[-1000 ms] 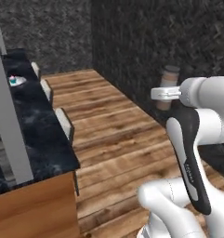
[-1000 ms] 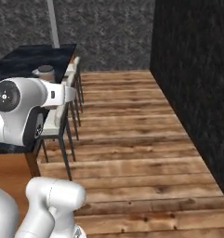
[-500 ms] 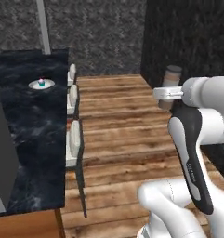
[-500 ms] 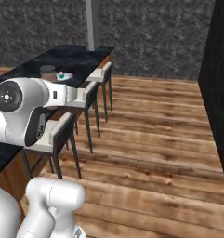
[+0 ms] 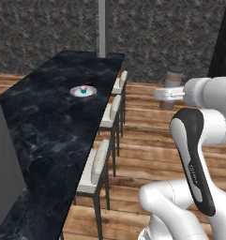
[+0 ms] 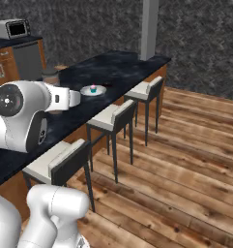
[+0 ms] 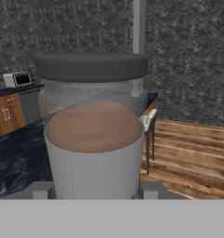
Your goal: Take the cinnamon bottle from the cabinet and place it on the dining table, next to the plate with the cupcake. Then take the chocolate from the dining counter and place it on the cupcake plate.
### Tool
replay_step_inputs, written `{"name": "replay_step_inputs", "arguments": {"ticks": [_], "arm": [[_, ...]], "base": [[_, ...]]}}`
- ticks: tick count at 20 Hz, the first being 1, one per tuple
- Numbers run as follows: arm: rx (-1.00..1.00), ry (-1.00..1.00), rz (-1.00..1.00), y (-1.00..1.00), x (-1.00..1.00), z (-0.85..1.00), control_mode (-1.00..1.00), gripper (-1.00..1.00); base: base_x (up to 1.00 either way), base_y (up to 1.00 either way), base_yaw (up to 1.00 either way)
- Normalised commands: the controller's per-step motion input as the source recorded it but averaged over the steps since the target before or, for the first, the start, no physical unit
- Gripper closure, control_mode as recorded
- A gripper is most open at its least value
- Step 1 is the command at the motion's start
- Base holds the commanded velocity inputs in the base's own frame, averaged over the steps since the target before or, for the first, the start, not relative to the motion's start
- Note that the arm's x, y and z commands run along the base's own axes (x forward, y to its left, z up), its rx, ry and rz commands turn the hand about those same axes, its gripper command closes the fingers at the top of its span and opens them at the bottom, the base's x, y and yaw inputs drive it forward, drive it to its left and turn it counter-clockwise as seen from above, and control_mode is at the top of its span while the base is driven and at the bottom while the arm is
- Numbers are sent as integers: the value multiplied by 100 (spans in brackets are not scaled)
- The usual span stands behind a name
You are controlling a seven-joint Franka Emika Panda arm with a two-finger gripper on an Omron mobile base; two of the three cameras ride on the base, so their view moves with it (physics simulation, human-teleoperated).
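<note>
My gripper [image 5: 170, 93] is shut on the cinnamon bottle [image 5: 173, 79], a tan jar with a dark grey cap, held in the air over the wooden floor to the right of the stools. The hand view has the cinnamon bottle [image 7: 92, 139] close up between the two fingertips [image 7: 41, 190]. On the black marble dining table [image 5: 44, 126] stands the pale plate [image 5: 83, 92] with the pink-frosted cupcake [image 5: 83, 88]. From the right base the plate [image 6: 94, 90] lies just beyond my hand, and the bottle [image 6: 50, 76] peeks out behind the arm. The chocolate and the cabinet are in view.
Three stools [image 5: 101, 164] line the table's right side, with open wooden floor [image 6: 185, 160] beyond them. A grey pillar [image 5: 101, 28] rises at the table's far end. A toaster oven [image 6: 12, 28] sits on a counter over wooden cupboards. A grey slab [image 5: 4, 164] blocks the near left.
The whole picture has swung, so the cameras moved: the table, plate and stools now lie ahead and more in full. The bottle stays in the gripper in the same pose.
</note>
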Motion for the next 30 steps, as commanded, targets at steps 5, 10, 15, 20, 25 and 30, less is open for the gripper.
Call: {"name": "replay_step_inputs", "arguments": {"ticks": [5, 10, 15, 20, 25, 30], "arm": [[0, 0, 0, 0, 0, 0, 100, 100], [0, 0, 0, 0, 0, 0, 100, 100], [0, 0, 0, 0, 0, 0, 100, 100], [0, 0, 0, 0, 0, 0, 100, 100], [0, 0, 0, 0, 0, 0, 100, 100], [0, 0, 0, 0, 0, 0, 100, 100]], "base": [[73, -63, 48], [47, -84, 41], [29, -89, 39], [27, -97, 39], [24, -91, 43], [36, -90, 46]]}}
